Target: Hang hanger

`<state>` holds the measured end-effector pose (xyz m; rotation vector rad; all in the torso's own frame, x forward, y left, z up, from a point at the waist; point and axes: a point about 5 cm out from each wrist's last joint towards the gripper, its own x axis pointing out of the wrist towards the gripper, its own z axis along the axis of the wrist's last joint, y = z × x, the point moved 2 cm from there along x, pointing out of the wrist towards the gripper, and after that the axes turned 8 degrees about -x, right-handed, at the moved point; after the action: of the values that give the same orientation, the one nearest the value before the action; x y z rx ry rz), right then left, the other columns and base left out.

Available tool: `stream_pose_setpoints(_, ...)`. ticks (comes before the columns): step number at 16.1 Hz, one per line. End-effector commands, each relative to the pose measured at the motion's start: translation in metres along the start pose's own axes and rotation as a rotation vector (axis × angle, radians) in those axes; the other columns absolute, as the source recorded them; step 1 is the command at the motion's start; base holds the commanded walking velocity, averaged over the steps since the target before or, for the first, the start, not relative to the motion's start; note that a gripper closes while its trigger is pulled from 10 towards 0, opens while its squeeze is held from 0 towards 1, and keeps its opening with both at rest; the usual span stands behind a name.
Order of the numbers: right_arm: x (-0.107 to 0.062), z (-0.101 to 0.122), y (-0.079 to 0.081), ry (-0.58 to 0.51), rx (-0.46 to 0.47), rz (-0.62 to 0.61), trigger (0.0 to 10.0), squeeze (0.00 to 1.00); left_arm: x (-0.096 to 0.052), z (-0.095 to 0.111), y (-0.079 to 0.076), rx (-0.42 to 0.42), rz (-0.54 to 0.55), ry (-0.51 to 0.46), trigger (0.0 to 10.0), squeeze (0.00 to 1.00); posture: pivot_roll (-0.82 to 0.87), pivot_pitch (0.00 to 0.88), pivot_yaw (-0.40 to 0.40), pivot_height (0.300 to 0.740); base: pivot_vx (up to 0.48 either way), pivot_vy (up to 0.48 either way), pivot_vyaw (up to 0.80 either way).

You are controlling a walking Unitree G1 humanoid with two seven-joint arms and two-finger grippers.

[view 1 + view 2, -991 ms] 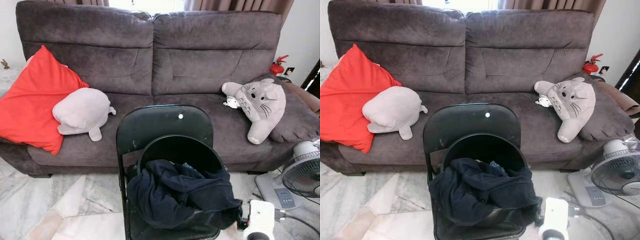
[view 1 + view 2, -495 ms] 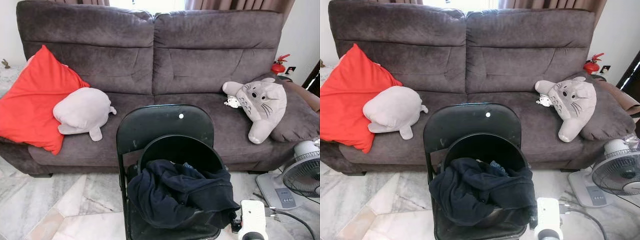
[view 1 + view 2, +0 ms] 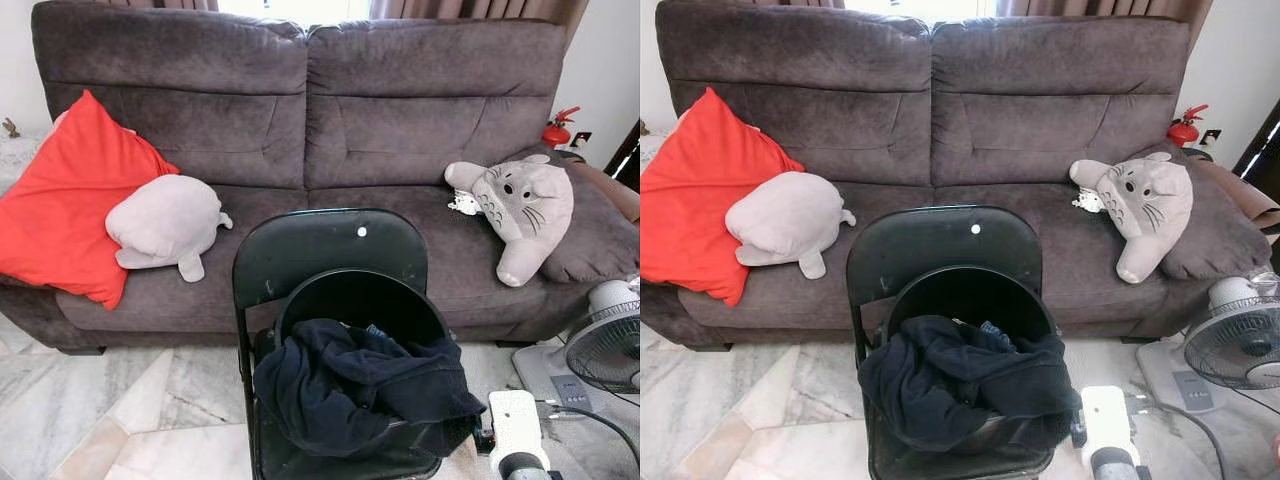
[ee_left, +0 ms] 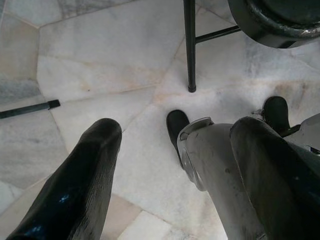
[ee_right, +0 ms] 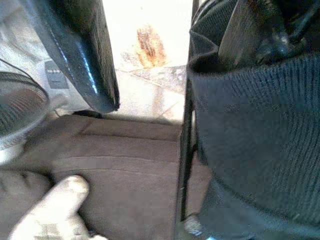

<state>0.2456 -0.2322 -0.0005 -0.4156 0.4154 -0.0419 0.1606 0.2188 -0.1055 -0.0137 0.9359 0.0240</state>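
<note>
Right gripper [image 5: 150, 85]: fingers spread. One black finger [image 5: 82, 50] stands free. The other is pressed against the dark navy knit garment [image 3: 350, 385] and partly covered by it. No pinch can be made out. In the head views this gripper sits low, at the right side of the round black basket [image 3: 360, 295].

The basket stands on the seat of a black folding chair [image 3: 325, 250]. The garment is heaped in it and spills over its front rim. Hanger: it cannot be told whether one lies within the heap.

Left gripper [image 4: 175, 130]: fingers apart, holding nothing, hanging over the marble floor [image 4: 100, 60] near a chair leg [image 4: 189, 45].

Behind the chair is a brown sofa [image 3: 400, 120]. It carries a red cushion [image 3: 60, 200], a grey seal plush [image 3: 165, 225] and a Totoro plush [image 3: 525, 205]. A floor fan [image 3: 605, 355] stands at right.
</note>
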Motion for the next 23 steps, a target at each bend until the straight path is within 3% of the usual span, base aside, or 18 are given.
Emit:
stream_pose_setpoints(1,0.001,0.0,0.003,-0.011,-0.031,0.04,10.0,0.0,-0.002,-0.009,0.001,0.021,0.001,0.037,10.0,0.0,-0.04,0.069,-0.018,0.74,0.0,0.0,0.0)
stream_pose_setpoints(4,0.003,-0.002,0.007,-0.019,-0.105,0.119,10.0,0.0,-0.002,-0.01,0.003,0.025,0.006,0.042,10.0,0.0,-0.03,0.067,-0.016,0.74,0.0,0.0,0.0)
stream_pose_setpoints(11,0.01,-0.004,-0.011,-0.039,-0.217,0.128,10.0,0.0,-0.003,-0.009,0.005,0.039,0.004,0.04,10.0,0.0,-0.03,0.063,-0.009,0.74,0.0,0.0,0.0)
stream_pose_setpoints(17,0.024,-0.002,-0.012,-0.035,-0.209,0.139,10.0,0.0,-0.002,-0.009,0.002,0.045,0.003,0.043,10.0,0.0,-0.02,0.061,0.001,0.74,0.0,0.0,0.0)
stream_pose_setpoints(23,0.031,-0.003,-0.004,-0.029,-0.227,0.191,10.0,0.0,-0.003,-0.01,0.006,0.05,0.005,0.046,10.0,0.0,0.0,0.066,0.008,0.74,0.0,0.0,0.0)
